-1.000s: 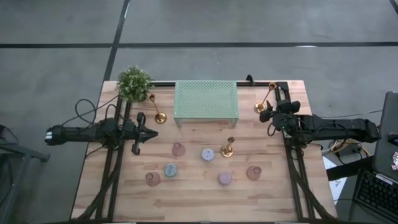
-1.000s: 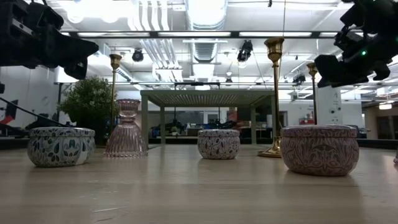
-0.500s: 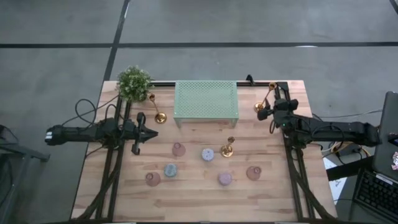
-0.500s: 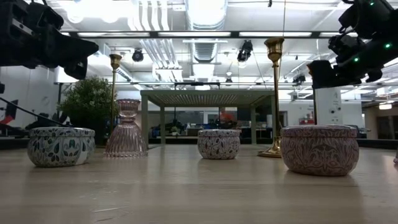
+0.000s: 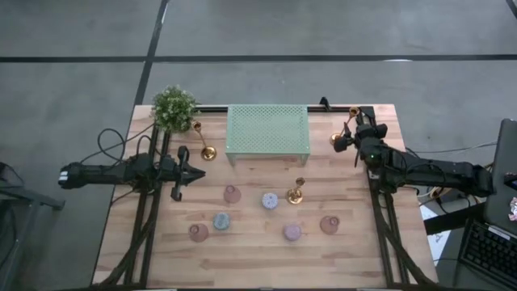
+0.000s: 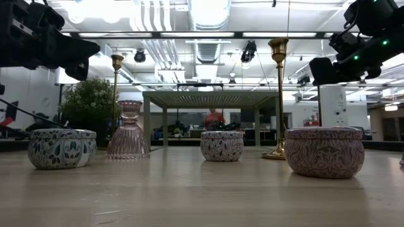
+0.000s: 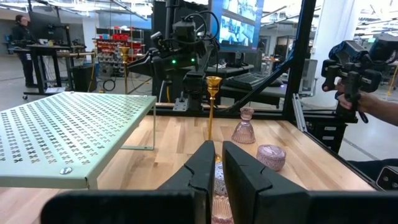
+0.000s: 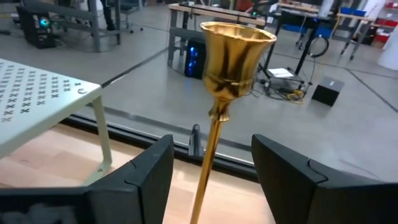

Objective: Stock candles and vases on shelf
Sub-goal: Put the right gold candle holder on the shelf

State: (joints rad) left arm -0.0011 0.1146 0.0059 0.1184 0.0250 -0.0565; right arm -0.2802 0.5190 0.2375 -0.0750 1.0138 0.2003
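On the worktop (image 5: 258, 259) nearest you, three candles (image 5: 220, 221) and three vases (image 5: 233, 194) stand scattered with a brass candlestick (image 5: 296, 191), all in front of the mint shelf (image 5: 267, 129), none on it. Beside the shelf's right end, your right gripper (image 8: 210, 168) has its fingers spread around the stem of another brass candlestick (image 8: 230, 68) without touching it. Left of the shelf, your left gripper (image 7: 214, 163) hovers, fingers nearly together, pinching nothing.

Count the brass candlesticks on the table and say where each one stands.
3. One brass candlestick stands off the shelf's left front corner, near the plant. One is mid-table beside the candles. One is right of the shelf, between the right tool's open fingers.
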